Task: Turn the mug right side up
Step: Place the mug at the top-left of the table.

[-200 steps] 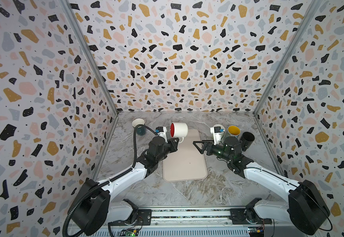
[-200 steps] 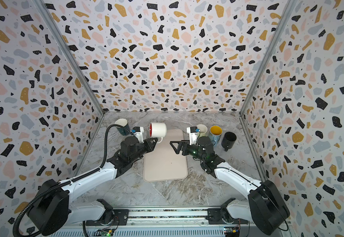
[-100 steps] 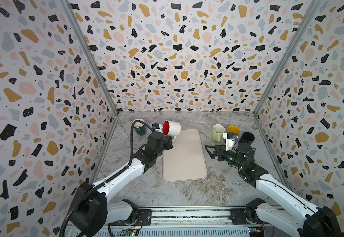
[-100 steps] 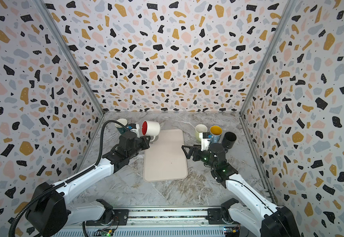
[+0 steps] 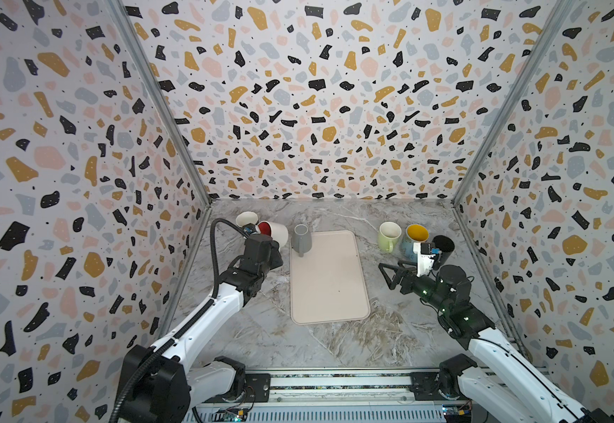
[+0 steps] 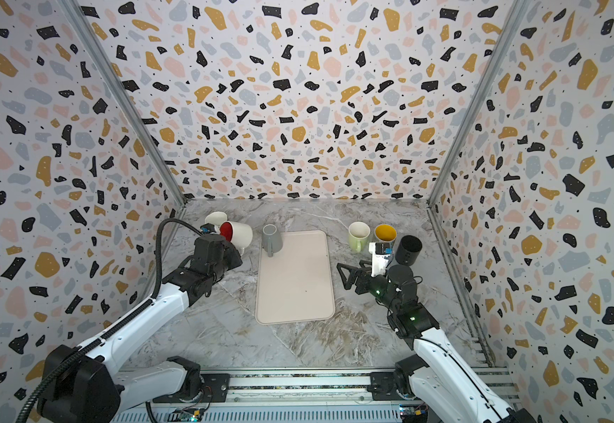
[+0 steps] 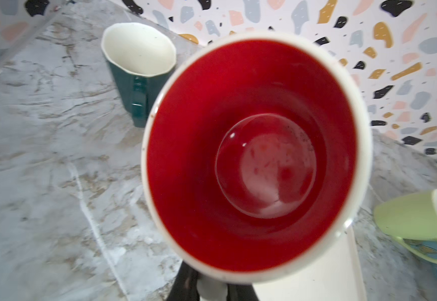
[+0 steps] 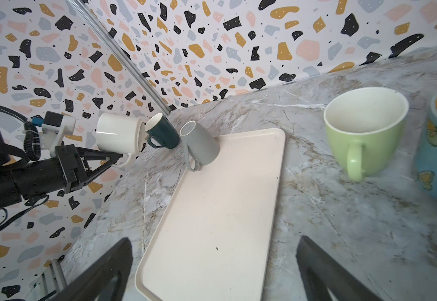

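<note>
The mug (image 5: 279, 232) is white outside and red inside. My left gripper (image 5: 273, 252) is shut on its handle and holds it on its side above the table, just left of the tray. The red mouth (image 7: 256, 156) faces the left wrist camera, and the black fingers (image 7: 186, 284) pinch the white handle below the rim. In the right wrist view the mug (image 8: 118, 136) hangs level on the left gripper (image 8: 119, 157). My right gripper (image 5: 386, 275) stands open and empty over the table right of the tray; its jaws are wide apart (image 8: 213, 241).
A cream tray (image 5: 327, 293) lies mid-table. A grey mug (image 5: 301, 238) stands upside down on its far left corner. A teal mug (image 5: 246, 219) stands in the far left corner. Green (image 5: 389, 236), blue-and-yellow (image 5: 415, 238) and black (image 5: 442, 245) mugs stand at the far right.
My left gripper carried the white mug leftward off the tray, uncovering the grey mug. The right arm drew back to the right and nearer the front, jaws still open.
</note>
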You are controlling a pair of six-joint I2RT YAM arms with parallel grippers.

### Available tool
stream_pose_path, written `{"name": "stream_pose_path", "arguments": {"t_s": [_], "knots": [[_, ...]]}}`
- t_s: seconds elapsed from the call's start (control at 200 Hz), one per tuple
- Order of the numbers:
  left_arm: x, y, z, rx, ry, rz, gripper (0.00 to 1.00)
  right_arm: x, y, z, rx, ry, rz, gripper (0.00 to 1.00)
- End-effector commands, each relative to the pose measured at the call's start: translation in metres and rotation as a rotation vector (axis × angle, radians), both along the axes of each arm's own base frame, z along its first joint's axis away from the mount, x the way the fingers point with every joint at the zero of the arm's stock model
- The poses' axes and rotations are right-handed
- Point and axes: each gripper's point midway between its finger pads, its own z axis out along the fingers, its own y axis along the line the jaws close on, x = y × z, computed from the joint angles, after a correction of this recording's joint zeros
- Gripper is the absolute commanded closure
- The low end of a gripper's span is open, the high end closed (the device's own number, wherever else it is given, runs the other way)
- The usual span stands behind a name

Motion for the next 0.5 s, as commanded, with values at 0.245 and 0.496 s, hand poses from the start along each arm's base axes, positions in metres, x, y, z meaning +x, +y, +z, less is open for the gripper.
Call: {"name": "stream_pose_path", "arguments": {"t_s": [0.245,0.496], "knots": [[0.021,0.054,0.036,0.256,-0.045,0.211,1.00,0.000,-0.023,-0.010,-0.140,-0.001,-0.131,0.01],[0.020,0.095,0.036,0.348,0.001,0.323,1.00,-0.007,-0.018,-0.009,-0.124,-0.023,-0.122,0.01]]}}
